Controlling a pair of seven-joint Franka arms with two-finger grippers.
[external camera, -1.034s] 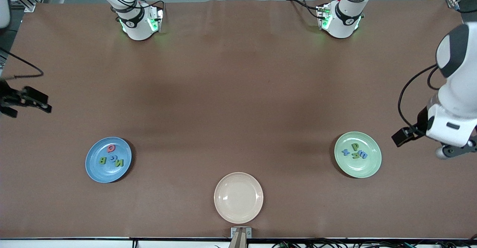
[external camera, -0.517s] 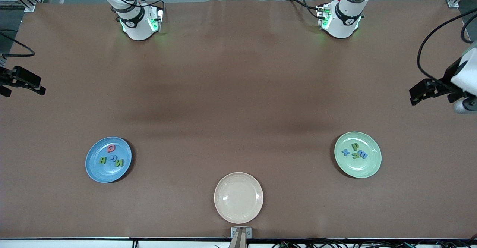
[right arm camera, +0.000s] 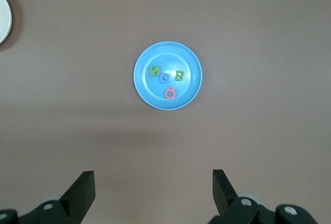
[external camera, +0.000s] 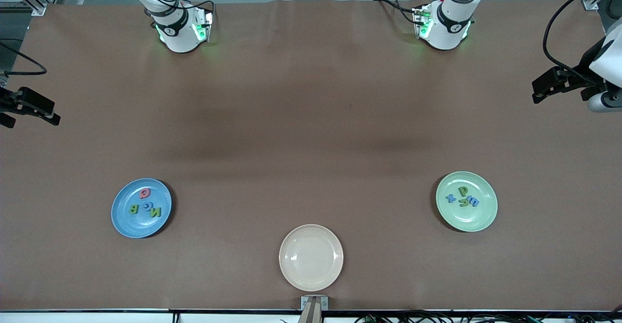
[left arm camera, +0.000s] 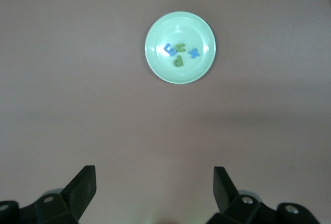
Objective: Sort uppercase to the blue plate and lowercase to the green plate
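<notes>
A brown table (external camera: 311, 119) holds three round glossy plates. The medium-blue plate (external camera: 141, 208) lies toward the right arm's end; on it rest four flat capital letters: a red Q (external camera: 144, 193), a blue G (external camera: 147, 207), a green B (external camera: 133, 210) and a green N (external camera: 155, 212). The pale mint-green plate (external camera: 466, 201) lies toward the left arm's end, holding four lowercase letters bunched together: a green p (external camera: 463, 191), a blue x (external camera: 451, 198), a green u (external camera: 464, 203) and a blue m (external camera: 474, 201). A bare beige plate (external camera: 311, 257) sits between the two, nearer the front camera.

In the front view the left gripper (external camera: 549, 86) and the right gripper (external camera: 29, 107) each hang high at the table's ends, and their fingers cannot be read there.

The left wrist view settles it: the left gripper (left arm camera: 154, 189) looks straight down on the green plate (left arm camera: 155, 69), its dark fingers (left arm camera: 83, 185) spread wide apart and holding nothing. The right wrist view shows the same of the right gripper (right arm camera: 153, 190), fingers (right arm camera: 81, 189) wide apart and unloaded, over the blue plate (right arm camera: 144, 87), with the beige plate's rim (right arm camera: 5, 23) just at the frame's edge.
</notes>
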